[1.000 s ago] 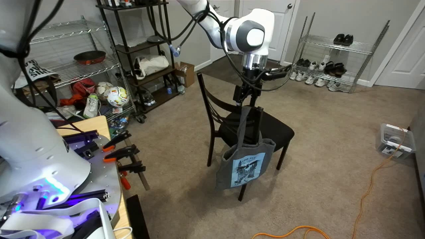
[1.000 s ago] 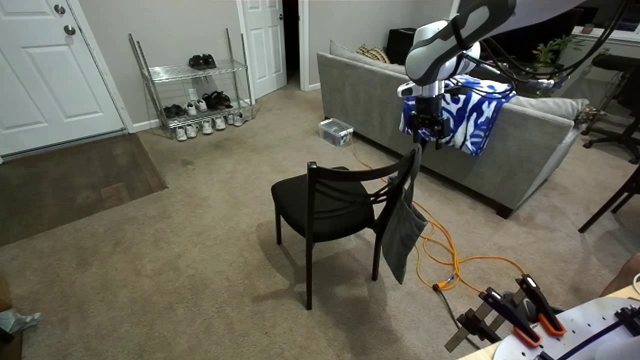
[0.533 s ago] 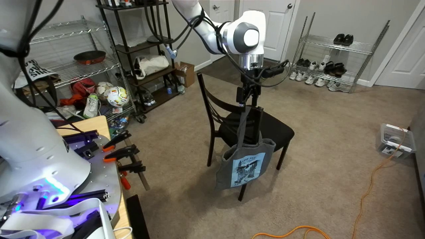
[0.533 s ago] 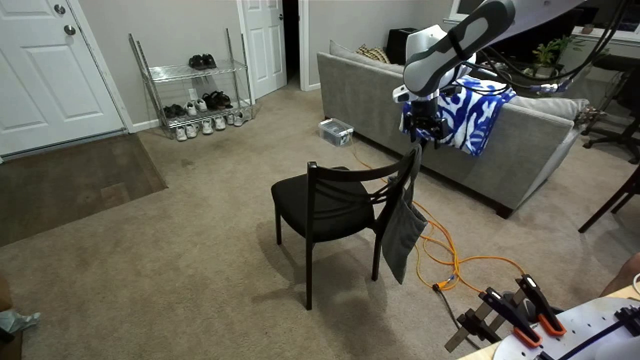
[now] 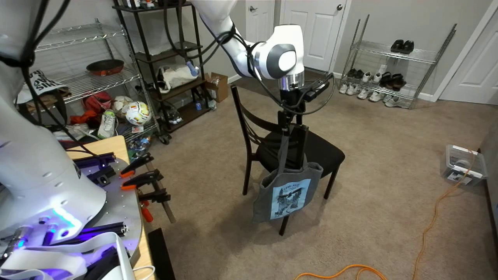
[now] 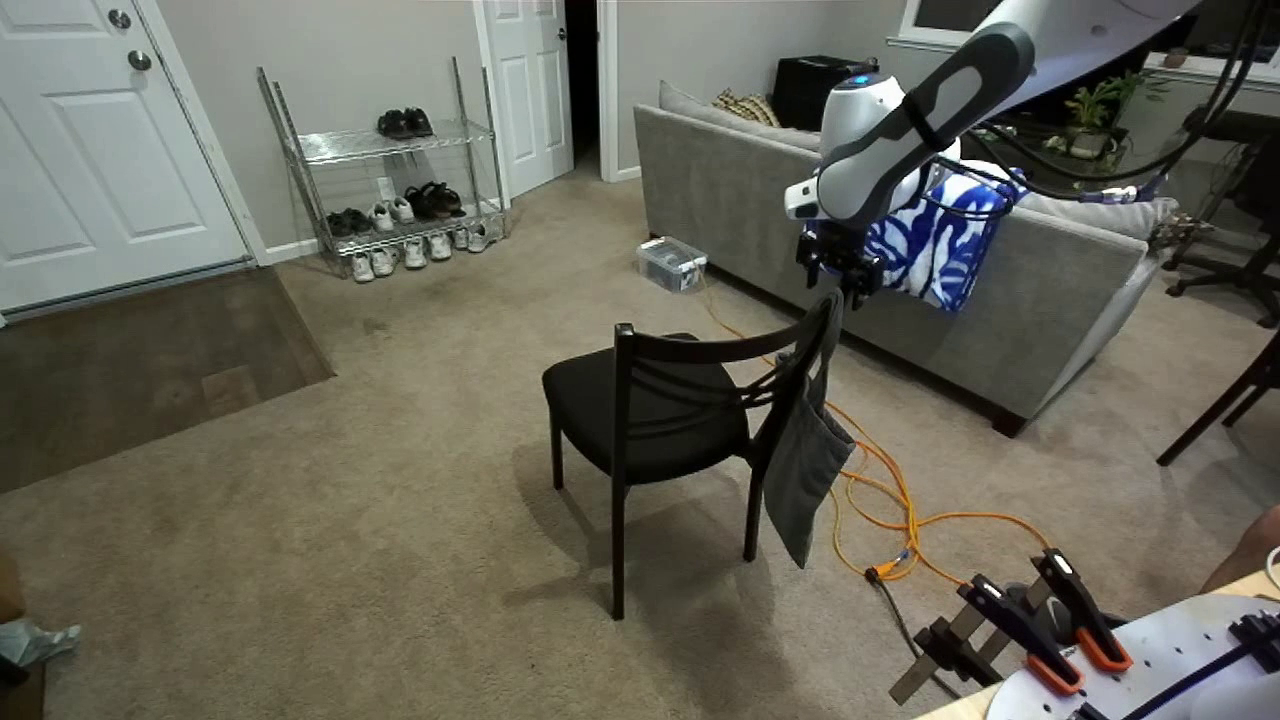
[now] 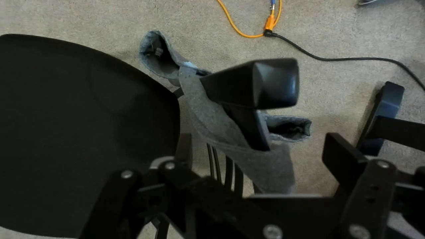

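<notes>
One gray tote [image 5: 286, 177], blue print [image 5: 290, 200] with illegible lettering, hung on black chair [image 6: 655, 445], gripper [image 7: 260, 146] spread apart

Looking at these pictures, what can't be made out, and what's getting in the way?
Bag: lettering too small and blurred in an exterior view; inside mostly shadowed in the wrist view.
Chair: seat cut off by the left edge, backrest mostly covered by the jaws, in the wrist view.
Couch: seat hidden by its own back in an exterior view.
</notes>
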You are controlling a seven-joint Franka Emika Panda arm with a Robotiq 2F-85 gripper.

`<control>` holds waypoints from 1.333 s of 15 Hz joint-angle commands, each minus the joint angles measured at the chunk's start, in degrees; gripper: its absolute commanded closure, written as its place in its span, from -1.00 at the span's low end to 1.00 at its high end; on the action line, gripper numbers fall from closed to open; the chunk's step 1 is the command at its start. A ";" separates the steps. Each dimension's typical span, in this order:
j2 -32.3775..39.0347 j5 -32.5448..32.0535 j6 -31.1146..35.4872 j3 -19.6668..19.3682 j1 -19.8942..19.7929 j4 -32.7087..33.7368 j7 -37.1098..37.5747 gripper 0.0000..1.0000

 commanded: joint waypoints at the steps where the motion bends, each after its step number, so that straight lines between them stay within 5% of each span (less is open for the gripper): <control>1: -2.07 1.94 4.86 0.98 -1.45 -4.29 1.07 -1.00; 10: -2.56 3.47 8.52 1.40 -1.30 -6.14 2.32 -1.00; 11: -2.58 3.51 9.10 1.47 -1.40 -6.27 2.46 -0.50; 20: -5.38 4.06 10.07 1.77 -1.60 -8.47 2.89 0.57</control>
